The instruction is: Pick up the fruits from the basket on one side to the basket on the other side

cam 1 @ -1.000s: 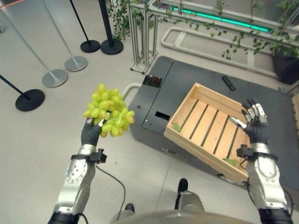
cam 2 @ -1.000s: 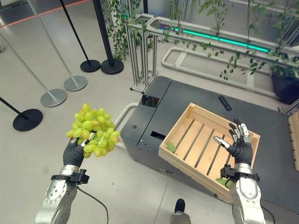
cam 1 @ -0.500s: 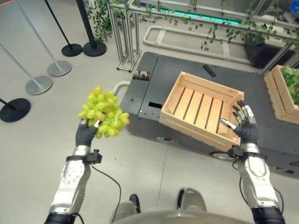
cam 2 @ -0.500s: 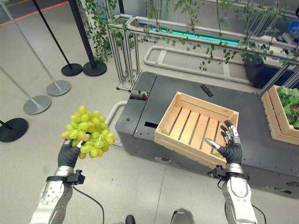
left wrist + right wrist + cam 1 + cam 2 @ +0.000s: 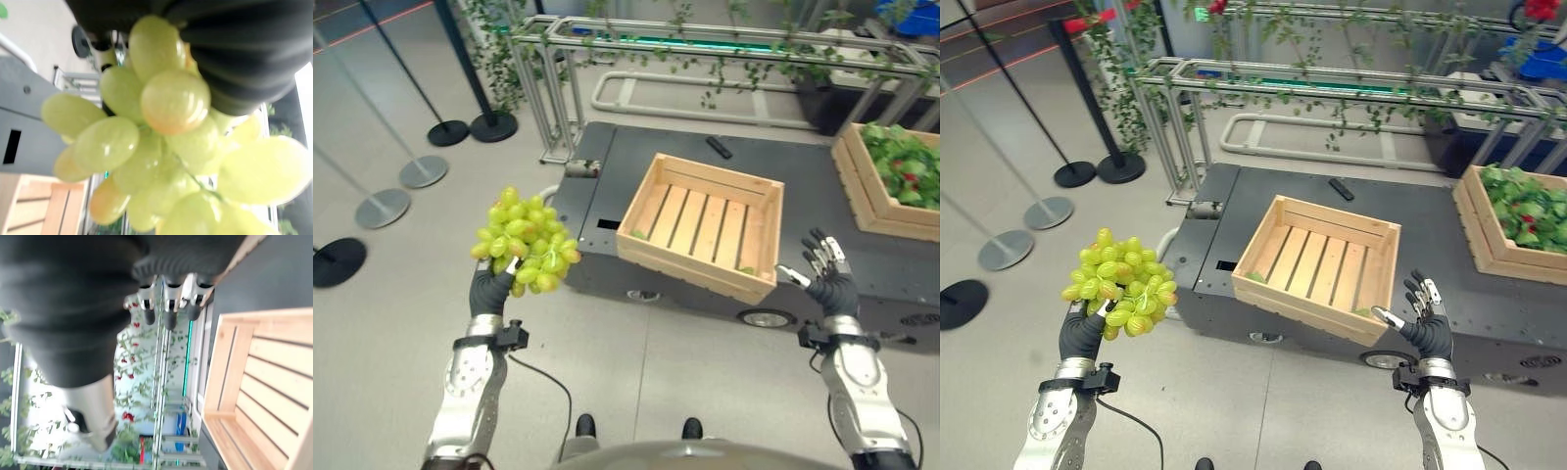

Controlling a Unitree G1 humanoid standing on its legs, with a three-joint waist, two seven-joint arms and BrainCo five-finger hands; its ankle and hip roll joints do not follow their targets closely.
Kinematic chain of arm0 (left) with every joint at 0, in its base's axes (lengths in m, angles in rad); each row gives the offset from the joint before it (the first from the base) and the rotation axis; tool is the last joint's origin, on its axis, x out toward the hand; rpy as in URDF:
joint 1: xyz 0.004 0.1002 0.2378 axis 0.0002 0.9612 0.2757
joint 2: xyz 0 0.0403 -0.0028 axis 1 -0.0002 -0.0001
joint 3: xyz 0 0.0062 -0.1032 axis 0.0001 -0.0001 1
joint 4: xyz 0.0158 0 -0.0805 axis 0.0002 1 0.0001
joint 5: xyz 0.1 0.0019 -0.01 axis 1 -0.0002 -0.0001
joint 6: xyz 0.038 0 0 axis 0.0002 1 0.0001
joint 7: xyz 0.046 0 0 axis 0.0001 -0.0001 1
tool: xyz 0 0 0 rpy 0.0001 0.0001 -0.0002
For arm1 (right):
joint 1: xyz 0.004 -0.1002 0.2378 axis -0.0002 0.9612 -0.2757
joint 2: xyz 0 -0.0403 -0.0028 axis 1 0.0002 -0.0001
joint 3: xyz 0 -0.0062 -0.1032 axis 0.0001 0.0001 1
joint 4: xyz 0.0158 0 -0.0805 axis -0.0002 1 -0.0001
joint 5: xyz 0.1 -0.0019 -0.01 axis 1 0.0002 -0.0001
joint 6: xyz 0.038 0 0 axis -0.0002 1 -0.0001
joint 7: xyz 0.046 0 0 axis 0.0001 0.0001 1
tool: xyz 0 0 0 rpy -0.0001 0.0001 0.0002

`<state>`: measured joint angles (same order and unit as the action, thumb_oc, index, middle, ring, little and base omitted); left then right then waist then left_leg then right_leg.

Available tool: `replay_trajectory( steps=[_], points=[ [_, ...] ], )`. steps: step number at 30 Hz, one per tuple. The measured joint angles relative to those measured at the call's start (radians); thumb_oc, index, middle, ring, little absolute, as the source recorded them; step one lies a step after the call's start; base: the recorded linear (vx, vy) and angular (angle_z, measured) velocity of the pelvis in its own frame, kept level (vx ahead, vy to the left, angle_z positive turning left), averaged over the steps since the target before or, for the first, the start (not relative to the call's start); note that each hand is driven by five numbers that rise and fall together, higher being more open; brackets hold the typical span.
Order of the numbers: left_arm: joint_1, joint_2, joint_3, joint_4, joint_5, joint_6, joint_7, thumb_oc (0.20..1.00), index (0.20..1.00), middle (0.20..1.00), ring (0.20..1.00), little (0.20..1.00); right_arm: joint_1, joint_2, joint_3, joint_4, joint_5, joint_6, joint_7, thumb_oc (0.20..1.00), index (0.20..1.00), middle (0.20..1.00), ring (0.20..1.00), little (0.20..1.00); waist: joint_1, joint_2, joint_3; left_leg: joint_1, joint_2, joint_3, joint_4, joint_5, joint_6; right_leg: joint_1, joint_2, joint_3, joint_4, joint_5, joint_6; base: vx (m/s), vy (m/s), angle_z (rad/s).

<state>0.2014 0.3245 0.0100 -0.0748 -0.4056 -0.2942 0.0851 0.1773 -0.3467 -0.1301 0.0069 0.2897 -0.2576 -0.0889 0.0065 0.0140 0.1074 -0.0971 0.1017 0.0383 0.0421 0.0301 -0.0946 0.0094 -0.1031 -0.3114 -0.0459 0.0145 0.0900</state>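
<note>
Grapes (image 5: 523, 242) hiding left hand (image 5: 490, 290) fingers, right hand (image 5: 827, 286) spread

Left hand (image 5: 1083, 331) raised over the floor, curled round a bunch of green grapes (image 5: 1118, 296). Right hand (image 5: 1426, 329) raised with fingers spread, just beside the near right corner of an empty slatted wooden crate (image 5: 1317, 266) on a dark platform (image 5: 1449, 245). Second crate of greenery (image 5: 1516, 221) at far right.

Both head eyes look down on the wooden crate (image 5: 701, 227); wrist cameras sit close behind each hand.
</note>
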Motion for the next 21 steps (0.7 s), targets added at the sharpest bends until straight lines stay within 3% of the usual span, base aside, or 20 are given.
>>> replay_trajectory(
  steps=[2,4,5,6,7,8,9,10,11,13,14,15,16,17,18,19,20,21],
  points=[
    [0.0,-0.001,-0.009,0.019,0.0,0.002,0.002,0.2,0.2,0.2,0.2,0.2,-0.001,-0.012,0.006,0.0,0.004,-0.001,0.0,1.0,1.0,1.0,1.0,1.0,0.002,0.011,0.011,-0.023,-0.011,-0.023,0.014,0.015,0.007,0.026,-0.012,-0.066,-0.016,-0.001,0.001,-0.15,0.027,1.01],
    [-0.004,-0.001,-0.013,0.035,0.002,0.002,0.002,0.2,0.2,0.2,0.2,0.2,-0.005,-0.016,0.006,-0.006,0.007,-0.004,0.001,1.0,1.0,1.0,1.0,1.0,0.031,0.023,0.024,-0.065,-0.036,-0.001,0.018,0.057,0.007,0.055,-0.016,-0.14,-0.014,-0.003,0.001,-0.05,0.045,1.54],
    [-0.038,-0.001,-0.026,0.053,0.004,0.003,0.005,0.2,0.2,0.2,0.2,0.2,-0.003,-0.032,-0.002,-0.011,0.007,-0.004,-0.006,1.0,1.0,1.0,1.0,1.0,0.003,0.017,0.03,-0.106,-0.05,0.123,-0.005,0.115,0.023,0.069,-0.047,-0.241,-0.021,-0.016,-0.003,0.06,0.022,1.98],
    [-0.04,0.004,-0.024,0.057,0.004,0.001,0.007,0.2,0.2,0.2,0.2,0.2,-0.022,-0.038,0.003,-0.009,0.007,-0.003,-0.006,1.0,1.0,1.0,1.0,1.0,0.021,0.022,0.04,-0.104,-0.046,0.221,-0.008,0.047,0.061,0.073,-0.055,-0.278,-0.017,-0.022,-0.011,0.06,0.179,1.65],
    [-0.019,0.017,-0.009,0.056,0.004,0.0,0.022,0.2,0.2,0.2,0.2,0.2,-0.054,-0.024,0.02,-0.015,0.006,-0.003,-0.005,1.0,1.0,1.0,1.0,1.0,0.046,0.008,0.045,-0.105,-0.016,0.304,0.09,0.029,0.062,0.064,-0.077,-0.279,-0.004,-0.031,-0.006,0.01,0.158,0.57],
    [-0.012,0.02,-0.001,0.061,0.004,0.002,0.024,0.2,0.2,0.2,0.2,0.2,-0.061,-0.01,0.023,-0.035,0.006,-0.004,-0.008,1.0,1.0,1.0,1.0,1.0,0.063,-0.002,0.051,-0.089,-0.002,0.367,0.124,-0.009,0.079,0.093,-0.105,-0.354,0.015,-0.014,0.024,0.1,0.331,1.12],
    [-0.007,0.02,-0.002,0.058,0.008,0.001,0.023,0.2,0.2,0.2,0.2,0.2,-0.028,-0.002,0.02,-0.094,0.006,-0.016,-0.019,1.0,1.0,1.0,1.0,1.0,0.025,-0.002,0.04,-0.08,0.031,0.475,0.147,-0.049,0.061,0.137,-0.122,-0.467,0.022,-0.014,0.052,0.16,0.271,1.95],
    [-0.007,0.021,-0.003,0.047,0.035,-0.005,0.016,0.2,0.2,0.2,0.2,0.2,0.004,-0.004,0.012,-0.114,0.001,-0.03,-0.016,1.0,1.0,1.0,1.0,1.0,0.004,0.0,0.039,-0.085,0.021,0.445,0.128,-0.029,0.083,0.164,-0.147,-0.478,0.066,-0.048,0.094,0.25,0.369,2.26],
    [-0.018,0.021,-0.002,0.044,0.039,-0.007,0.018,0.2,0.2,0.2,0.2,0.2,0.01,0.001,0.003,-0.107,-0.002,-0.027,-0.019,1.0,1.0,1.0,1.0,1.0,-0.005,-0.009,0.033,-0.09,-0.002,0.415,0.129,-0.024,0.099,0.16,-0.171,-0.479,0.092,-0.054,0.095,0.16,0.217,1.64],
    [-0.015,0.056,0.018,0.019,0.043,-0.007,0.024,0.2,0.2,0.2,0.2,0.2,-0.002,0.025,0.011,-0.1,-0.005,-0.021,-0.016,1.0,1.0,1.0,1.0,1.0,0.016,-0.034,0.046,-0.127,-0.04,0.357,0.15,-0.041,0.13,0.138,-0.229,-0.466,0.191,-0.062,0.077,0.33,0.415,0.99],
    [-0.017,0.062,0.029,0.018,0.044,-0.005,0.026,0.2,0.2,0.2,0.2,0.2,-0.018,0.03,0.015,-0.091,-0.008,-0.02,-0.012,1.0,1.0,1.0,1.0,1.0,0.039,-0.032,0.05,-0.134,-0.066,0.344,0.156,-0.053,0.142,0.137,-0.245,-0.464,0.238,-0.056,0.067,0.45,0.598,1.48],
    [-0.036,0.065,0.029,0.024,0.044,-0.002,0.026,0.2,0.2,0.2,0.2,0.2,-0.013,0.035,0.022,-0.088,-0.021,-0.018,-0.022,1.0,1.0,1.0,1.0,1.0,0.027,-0.033,0.049,-0.126,-0.105,0.322,0.162,-0.068,0.174,0.133,-0.323,-0.459,0.416,-0.055,0.063,0.23,0.348,1.68],
    [-0.042,0.07,0.029,0.022,0.043,-0.003,0.032,0.2,0.2,0.2,0.2,0.2,-0.017,0.035,0.027,-0.084,-0.034,-0.015,-0.026,1.0,1.0,1.0,1.0,1.0,0.021,-0.04,0.049,-0.097,-0.133,0.293,0.14,-0.074,0.195,0.112,-0.38,-0.44,0.533,-0.053,0.043,0.19,0.374,1.71],
    [-0.039,0.075,0.053,0.011,0.044,-0.008,0.036,0.2,0.2,0.2,0.2,0.2,-0.042,0.041,0.052,-0.082,-0.051,-0.013,-0.026,1.0,1.0,1.0,1.0,1.0,0.049,-0.042,0.05,-0.07,-0.151,0.276,0.129,-0.099,0.209,0.051,-0.394,-0.34,0.586,-0.074,0.083,0.16,0.24,0.9],
    [-0.034,0.079,0.071,0.008,0.042,-0.015,0.049,0.2,0.2,0.2,0.2,0.2,-0.065,0.04,0.074,-0.079,-0.056,-0.013,-0.024,1.0,1.0,1.0,1.0,1.0,0.071,-0.038,0.052,-0.06,-0.157,0.268,0.129,-0.112,0.22,0.002,-0.39,-0.301,0.598,-0.085,0.094,0.24,0.266,0.81],
    [-0.053,0.081,0.082,0.009,0.043,-0.016,0.068,0.2,0.2,0.2,0.2,0.2,-0.105,0.038,0.093,-0.08,-0.064,-0.014,-0.023,1.0,1.0,1.0,1.0,1.0,0.072,-0.011,0.065,-0.051,-0.175,0.167,0.114,-0.098,0.222,-0.088,-0.31,-0.191,0.625,-0.131,0.047,0.21,0.051,1.1],
    [-0.066,0.084,0.08,0.008,0.043,-0.017,0.074,0.2,0.2,0.2,0.2,0.2,-0.118,0.036,0.099,-0.077,-0.065,-0.015,-0.022,1.0,1.0,1.0,1.0,1.0,0.06,0.01,0.066,-0.044,-0.168,0.14,0.094,-0.08,0.222,-0.124,-0.248,-0.132,0.603,-0.16,0.048,0.2,-0.023,1.85],
    [-0.087,0.091,0.07,0.001,0.055,-0.017,0.069,0.2,0.2,0.2,0.2,0.2,-0.107,0.028,0.105,-0.077,-0.064,-0.014,-0.019,1.0,1.0,1.0,1.0,1.0,0.049,0.011,0.066,-0.015,-0.186,0.079,0.035,-0.046,0.222,-0.188,-0.208,-0.117,0.559,-0.173,0.047,0.22,-0.128,2.07]
  ],
)
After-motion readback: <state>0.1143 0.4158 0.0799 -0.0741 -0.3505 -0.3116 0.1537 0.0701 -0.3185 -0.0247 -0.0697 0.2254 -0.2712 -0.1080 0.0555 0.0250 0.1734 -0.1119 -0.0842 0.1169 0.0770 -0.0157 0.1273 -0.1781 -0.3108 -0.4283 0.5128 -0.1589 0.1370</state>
